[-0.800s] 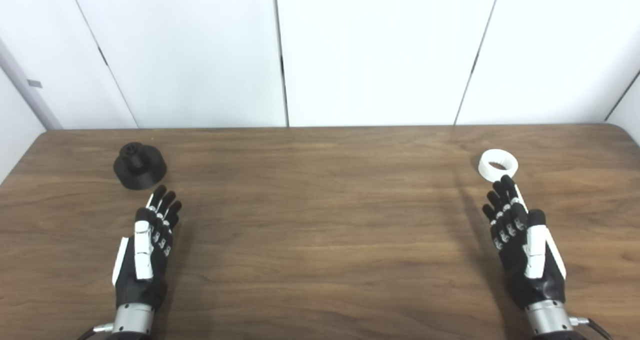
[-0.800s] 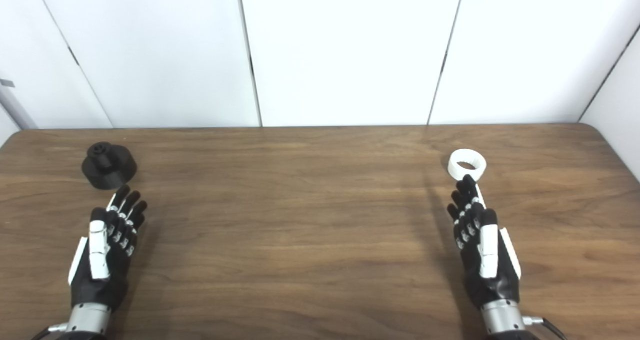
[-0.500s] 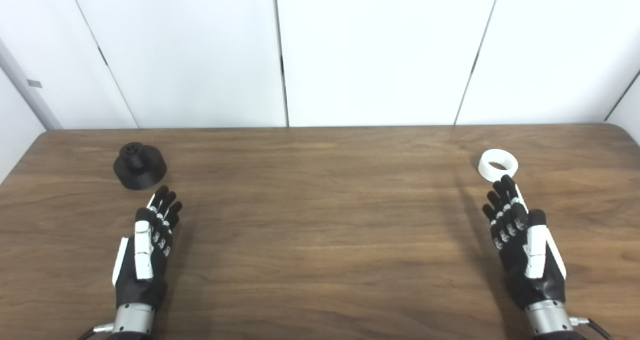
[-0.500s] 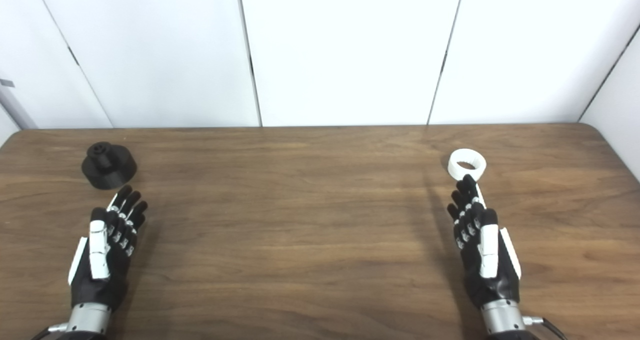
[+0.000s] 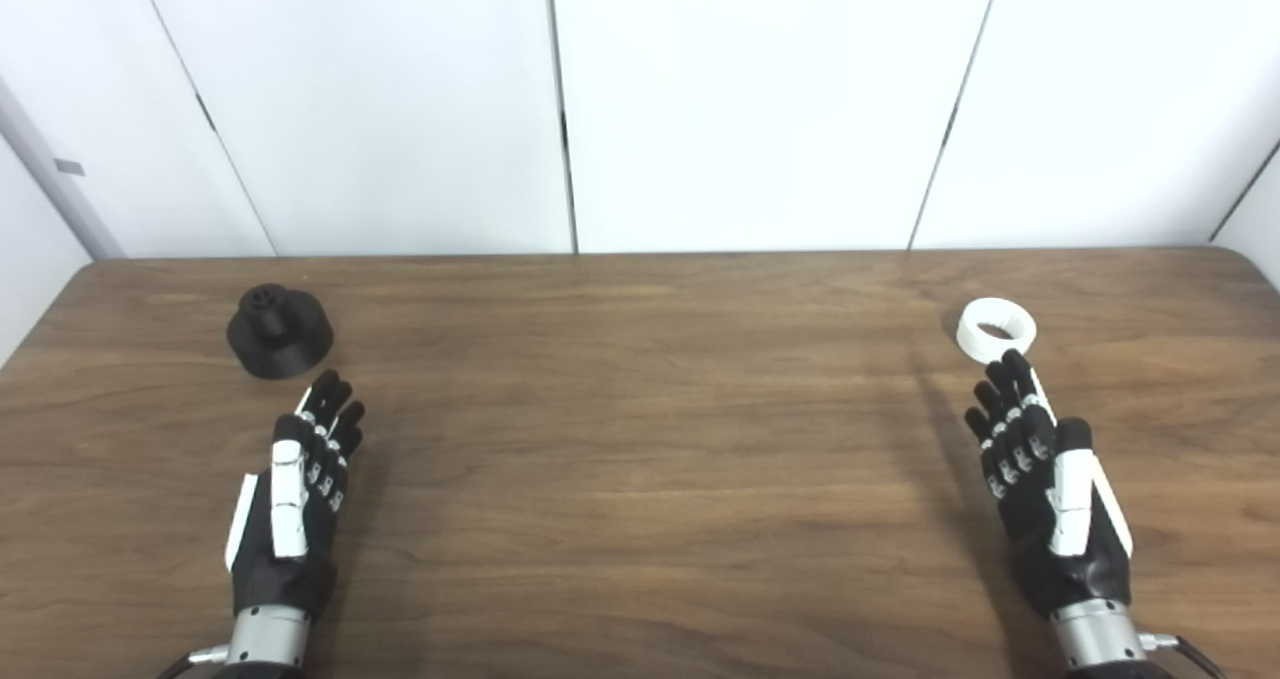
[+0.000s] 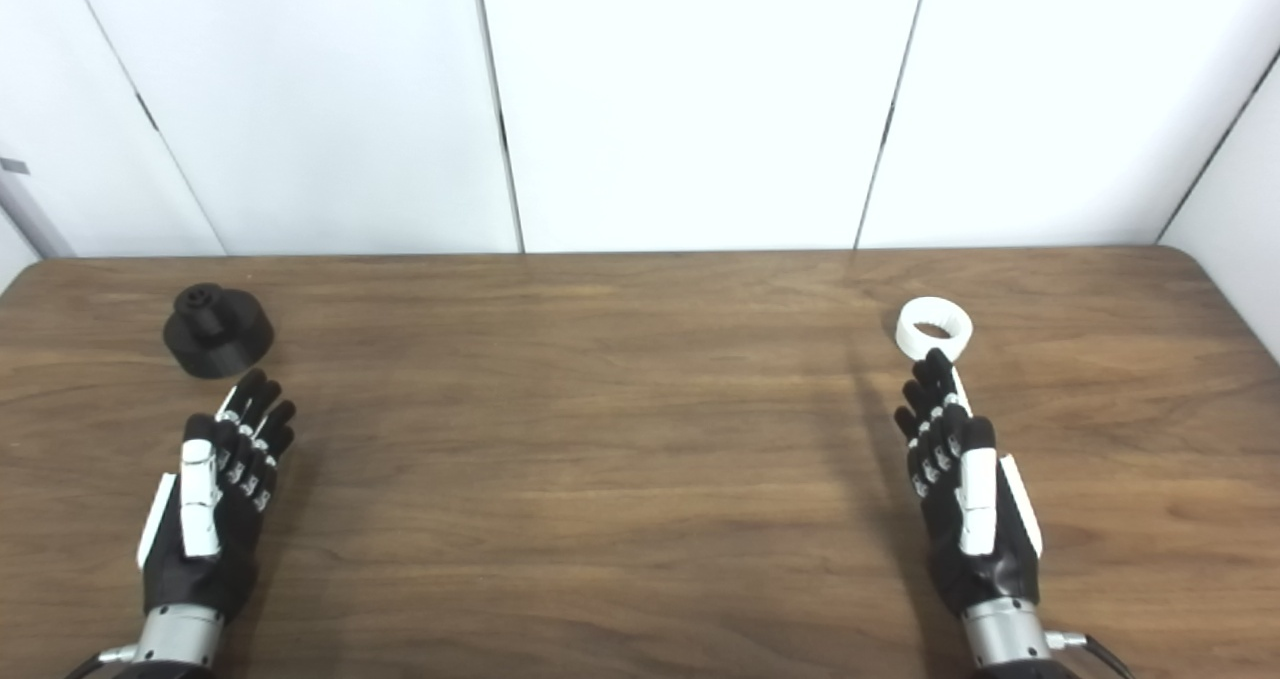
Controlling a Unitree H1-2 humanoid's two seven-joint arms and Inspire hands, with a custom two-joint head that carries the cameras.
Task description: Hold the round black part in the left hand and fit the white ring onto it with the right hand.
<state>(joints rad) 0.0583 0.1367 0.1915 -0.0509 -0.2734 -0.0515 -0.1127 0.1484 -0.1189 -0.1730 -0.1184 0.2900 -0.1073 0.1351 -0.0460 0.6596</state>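
The round black part (image 5: 279,334) stands on the wooden table (image 5: 640,439) at the far left, a small knob on its top. My left hand (image 5: 295,504) lies just in front of it, open, fingers stretched toward it and holding nothing. At the far right sits the white ring (image 5: 996,330), flat on the table. My right hand (image 5: 1045,489) is open too, its fingertips just short of the ring's near edge. Whether they touch the ring I cannot tell.
White wall panels (image 5: 640,109) close off the table's back edge. The table's rounded right corner (image 6: 1190,259) is near the ring. Bare wood stretches between the two hands.
The left hand's fingers have come no closer to the black part. The right hand, the ring and the part have not moved.
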